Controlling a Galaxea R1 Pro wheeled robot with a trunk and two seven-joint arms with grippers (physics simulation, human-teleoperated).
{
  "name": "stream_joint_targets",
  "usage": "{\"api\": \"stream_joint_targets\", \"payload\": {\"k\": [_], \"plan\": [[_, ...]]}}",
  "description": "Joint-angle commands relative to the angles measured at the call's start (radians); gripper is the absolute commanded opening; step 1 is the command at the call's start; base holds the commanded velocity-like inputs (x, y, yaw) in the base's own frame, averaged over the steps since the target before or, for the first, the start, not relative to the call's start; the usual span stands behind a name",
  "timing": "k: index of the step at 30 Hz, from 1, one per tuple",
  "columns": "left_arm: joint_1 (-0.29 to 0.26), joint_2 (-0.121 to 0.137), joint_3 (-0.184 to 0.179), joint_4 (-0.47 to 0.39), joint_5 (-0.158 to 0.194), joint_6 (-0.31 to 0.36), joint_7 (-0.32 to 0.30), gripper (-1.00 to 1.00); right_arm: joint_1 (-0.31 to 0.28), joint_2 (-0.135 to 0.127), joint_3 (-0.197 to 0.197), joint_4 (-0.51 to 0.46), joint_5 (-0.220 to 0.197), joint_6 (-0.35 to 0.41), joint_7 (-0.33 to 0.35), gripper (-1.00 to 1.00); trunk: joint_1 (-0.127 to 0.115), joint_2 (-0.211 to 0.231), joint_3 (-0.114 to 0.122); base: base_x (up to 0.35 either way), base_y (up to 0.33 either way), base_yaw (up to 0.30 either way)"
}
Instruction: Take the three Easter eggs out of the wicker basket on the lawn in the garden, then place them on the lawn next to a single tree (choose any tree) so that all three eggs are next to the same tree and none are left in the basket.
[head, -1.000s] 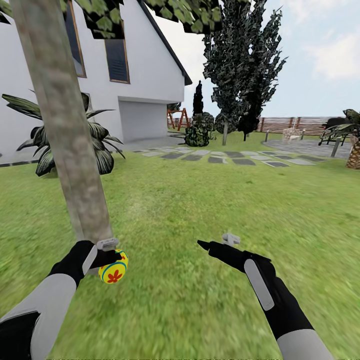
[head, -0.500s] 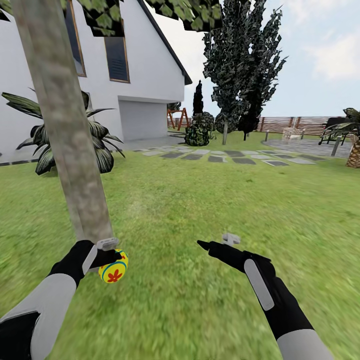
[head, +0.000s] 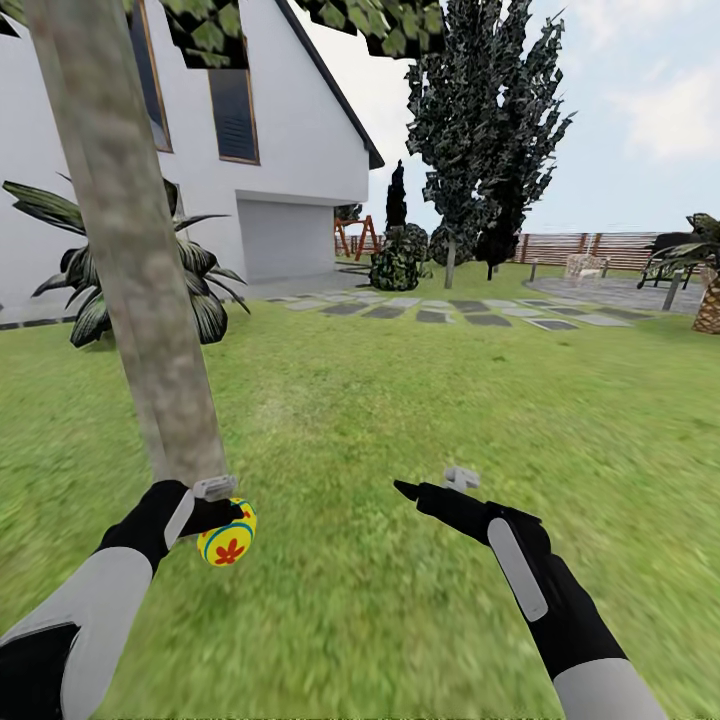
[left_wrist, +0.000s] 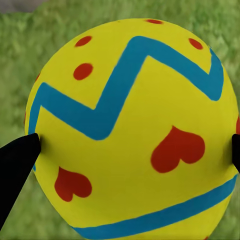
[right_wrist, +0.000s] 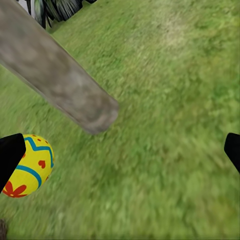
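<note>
Lawn (head: 400, 420) by the tree (head: 140, 280): left tool (head: 222, 520) grips an Easter egg (head: 227, 535) (right tool (head: 430, 487) spread wide).

- Tree (head: 130, 250) at ten o'clock on the lawn (head: 400, 400).
- Easter egg (head: 227, 533) just right of its base.
- House (head: 280, 150) behind, eleven o'clock.

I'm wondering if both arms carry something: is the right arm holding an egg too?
No, the right gripper has nothing between its fingers, with lawn, the foot of the tree and part of the left gripper's egg showing beyond them in the right wrist view.
</note>
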Motion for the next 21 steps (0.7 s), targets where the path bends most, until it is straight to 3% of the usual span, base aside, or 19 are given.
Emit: {"api": "stream_joint_targets", "payload": {"k": [1,21], "plan": [[-0.001,0.000,0.005,-0.001,-0.001,0.005,-0.004,-1.00,-0.001,0.000,0.000,-0.001,0.001,0.004,0.002,1.00,0.004,-0.008,-0.004,0.000,0.000,0.000],[-0.001,0.000,0.005,-0.001,0.000,-0.003,0.000,-1.00,-0.001,0.000,-0.001,-0.001,0.001,0.000,0.007,1.00,0.080,-0.148,-0.067,0.000,0.000,0.000]]}}
